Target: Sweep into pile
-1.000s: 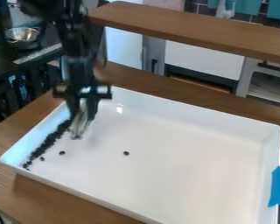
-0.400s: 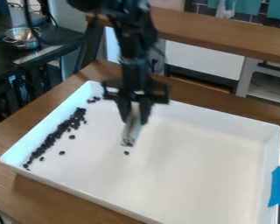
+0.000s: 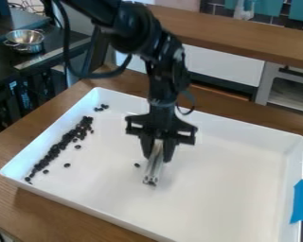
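Observation:
The black gripper (image 3: 156,153) hangs over the middle of the white tray, shut on a pale, narrow sweeping tool (image 3: 154,165) that points down, its lower end at or just above the tray floor. Dark bean-like pieces (image 3: 55,150) lie in a long slanting band beside the tray's left wall. A small cluster (image 3: 101,108) sits near the back left corner. A few loose ones lie just right of the band, and a single piece (image 3: 137,165) rests on the floor close to the tool's left side.
The tray (image 3: 236,124) stands on a brown wooden table (image 3: 49,213). Blue tape (image 3: 302,202) covers part of its right edge. Behind it runs a raised wooden shelf (image 3: 243,35). A metal bowl (image 3: 25,40) stands on a dark counter at the upper left.
From the left wall, the gripper has moved right and toward the front with the tool, passing to the right of the single piece. The pieces it hid at the back left now show.

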`<move>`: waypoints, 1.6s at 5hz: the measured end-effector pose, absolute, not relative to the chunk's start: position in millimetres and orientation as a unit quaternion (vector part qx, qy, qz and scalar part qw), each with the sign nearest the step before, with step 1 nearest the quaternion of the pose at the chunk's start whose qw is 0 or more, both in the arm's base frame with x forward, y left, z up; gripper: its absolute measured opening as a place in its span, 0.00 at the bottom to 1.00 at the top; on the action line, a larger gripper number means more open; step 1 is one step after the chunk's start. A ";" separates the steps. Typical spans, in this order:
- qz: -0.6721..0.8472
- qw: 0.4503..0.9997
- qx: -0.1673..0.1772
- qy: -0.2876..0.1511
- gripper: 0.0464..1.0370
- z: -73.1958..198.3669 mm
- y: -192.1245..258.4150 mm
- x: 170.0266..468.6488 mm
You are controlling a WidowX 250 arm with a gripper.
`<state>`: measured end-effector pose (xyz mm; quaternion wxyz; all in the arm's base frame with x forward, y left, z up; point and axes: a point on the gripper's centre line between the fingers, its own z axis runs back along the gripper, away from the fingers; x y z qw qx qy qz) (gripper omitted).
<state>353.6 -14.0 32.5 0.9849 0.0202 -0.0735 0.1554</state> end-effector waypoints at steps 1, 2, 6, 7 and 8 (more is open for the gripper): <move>0.154 0.985 0.036 -0.074 0.33 21.0 -3.8 349.9; 0.150 0.986 0.037 -0.061 0.33 20.2 17.5 340.2; 0.104 0.989 0.082 -0.072 0.33 18.6 131.6 299.4; 0.112 0.991 0.042 -0.062 0.33 28.8 114.7 292.4; 0.113 0.991 0.006 -0.077 0.33 55.3 71.5 303.7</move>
